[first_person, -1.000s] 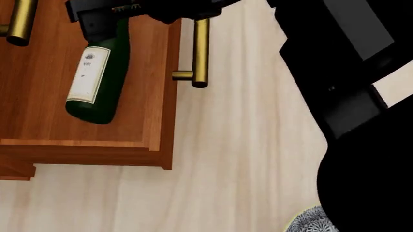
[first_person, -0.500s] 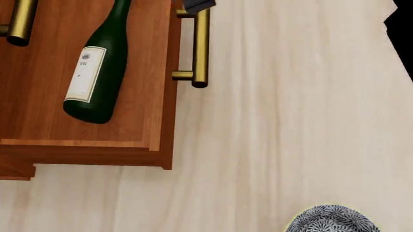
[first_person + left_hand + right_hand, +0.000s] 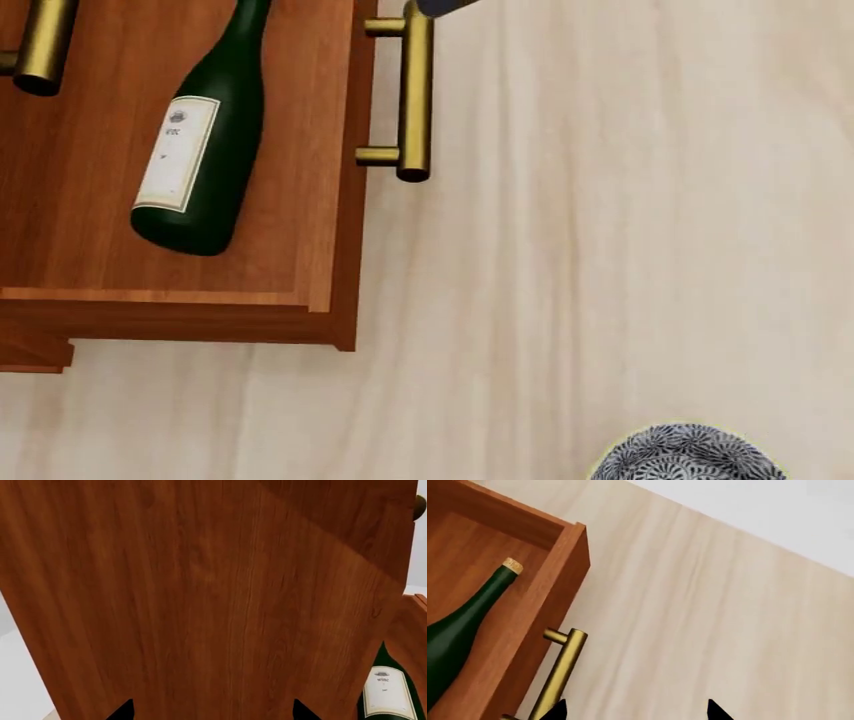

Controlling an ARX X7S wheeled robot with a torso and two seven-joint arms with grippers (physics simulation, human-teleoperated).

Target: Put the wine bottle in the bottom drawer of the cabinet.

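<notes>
The wine bottle (image 3: 200, 150) lies on its side in the open bottom drawer (image 3: 340, 215), label up, with its neck running off the top of the head view. It also shows in the right wrist view (image 3: 464, 617) with its tan cork (image 3: 512, 566). My right gripper (image 3: 637, 712) is open and empty above the pale floor, beside the drawer's brass handle (image 3: 560, 672). My left gripper (image 3: 213, 712) is open and empty, facing the cabinet's wooden surface (image 3: 200, 595). The bottle's label end shows beside it (image 3: 387, 692).
The drawer's brass handle (image 3: 415, 95) sticks out over the pale wood floor (image 3: 601, 250). Another brass handle (image 3: 47, 45) shows at the upper left. A blue-and-white patterned round object (image 3: 687, 458) sits at the bottom right. A dark arm part (image 3: 435, 6) shows at the top edge.
The dark arm and gripper that were over the bottle's neck have left the bottle and moved up, almost out of the head view. The bottle lies still in the drawer.
</notes>
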